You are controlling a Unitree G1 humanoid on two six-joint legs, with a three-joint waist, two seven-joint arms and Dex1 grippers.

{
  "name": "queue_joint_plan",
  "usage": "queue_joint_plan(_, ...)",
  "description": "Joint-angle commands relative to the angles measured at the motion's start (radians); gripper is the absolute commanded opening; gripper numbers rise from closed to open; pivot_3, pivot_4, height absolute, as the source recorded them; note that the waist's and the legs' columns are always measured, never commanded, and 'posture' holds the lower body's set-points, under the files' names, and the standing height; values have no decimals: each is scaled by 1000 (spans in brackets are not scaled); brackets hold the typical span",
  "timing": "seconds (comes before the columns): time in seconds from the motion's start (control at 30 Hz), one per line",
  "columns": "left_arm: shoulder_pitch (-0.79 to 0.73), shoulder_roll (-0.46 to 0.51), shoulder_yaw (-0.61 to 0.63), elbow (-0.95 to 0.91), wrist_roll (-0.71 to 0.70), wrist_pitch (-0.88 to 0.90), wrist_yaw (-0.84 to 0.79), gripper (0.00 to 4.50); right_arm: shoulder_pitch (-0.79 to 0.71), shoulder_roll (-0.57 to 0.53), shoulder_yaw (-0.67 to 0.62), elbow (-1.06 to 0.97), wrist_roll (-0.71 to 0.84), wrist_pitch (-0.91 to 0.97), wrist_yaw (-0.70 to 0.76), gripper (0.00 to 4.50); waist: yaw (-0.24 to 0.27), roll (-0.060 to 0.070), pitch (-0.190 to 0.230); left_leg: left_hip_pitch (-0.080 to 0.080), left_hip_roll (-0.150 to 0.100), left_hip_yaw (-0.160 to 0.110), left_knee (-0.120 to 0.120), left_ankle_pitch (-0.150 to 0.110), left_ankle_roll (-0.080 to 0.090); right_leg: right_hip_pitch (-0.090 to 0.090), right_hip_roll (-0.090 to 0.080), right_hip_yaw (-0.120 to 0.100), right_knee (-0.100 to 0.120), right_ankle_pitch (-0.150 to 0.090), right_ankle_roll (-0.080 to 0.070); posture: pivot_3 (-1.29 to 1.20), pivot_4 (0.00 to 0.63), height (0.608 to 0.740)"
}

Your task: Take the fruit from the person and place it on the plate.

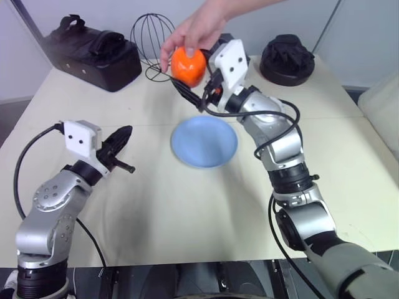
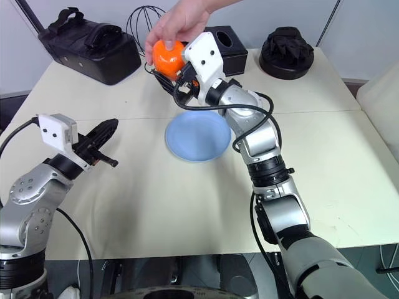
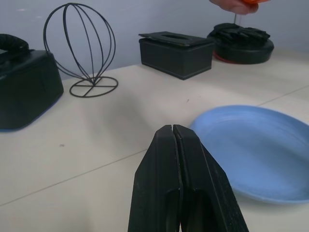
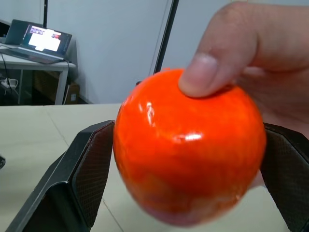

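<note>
Tool on our right arm (image 4: pixel 181 169) stands wide open, its two black fingers (image 4: pixel 89 169) flanking the fruit (image 1: pixel 188 66) without yet pressing on it; the person's hand (image 1: pixel 196 28) holds the fruit from above, thumb on its top. We judge the handover to be the step in hand: the fruit sits between the fingers, raised above the surface toward its far edge, just beyond the far rim of the plate (image 1: pixel 204 142). Our left tool (image 3: pixel 181 186) is closed on nothing and hovers near the left edge of the surface, well apart from the plate.

Next, we think, the right tool must close on the fruit firmly enough that the glossy skin does not slip, wait for the hand to let go, then carry it back toward us and down onto the plate. Closing could pinch the person's fingertips, which wrap around the fruit.

We find the fruit nearly round, so it has no clear long axis; which way its stem end points we cannot tell.
</note>
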State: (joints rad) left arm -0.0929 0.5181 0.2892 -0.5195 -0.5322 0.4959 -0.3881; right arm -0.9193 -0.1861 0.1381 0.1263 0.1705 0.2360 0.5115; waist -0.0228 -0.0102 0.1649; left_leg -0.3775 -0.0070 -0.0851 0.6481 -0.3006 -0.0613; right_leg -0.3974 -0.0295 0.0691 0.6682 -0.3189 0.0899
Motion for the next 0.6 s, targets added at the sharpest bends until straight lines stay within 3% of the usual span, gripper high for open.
queue_joint_plan(0.03, -10, 3, 5, -39, 2, -6, 8, 0, -40, 17, -23, -9, 1, -30, -8, 4413, 0, 0, 0, 0, 0, 0, 0, 0, 0, 0, 0, 0, 0, 0, 0, 0, 150, 740)
queue_joint_plan(0.1, -11, 3, 3, -38, 3, -7, 9, 0, -42, 22, -25, -3, 1, -36, -8, 4413, 0, 0, 0, 0, 0, 0, 0, 0, 0, 0, 0, 0, 0, 0, 0, 0, 150, 740)
queue_joint_plan(0.27, -12, 1, 0, -38, 5, -8, 12, 0, -44, 26, -30, 4, 3, -46, -10, 3048, -1, 0, 0, 0, 0, 0, 0, 0, 0, 0, 0, 0, 0, 0, 0, 0, 150, 740)
queue_joint_plan(0.6, -17, 6, 0, -31, 5, -10, 8, 0, -27, 10, -26, -14, -1, -29, -5, 3039, -1, 0, 0, 0, 0, 0, 0, 0, 0, 0, 0, 0, 0, 0, 0, 0, 150, 740)
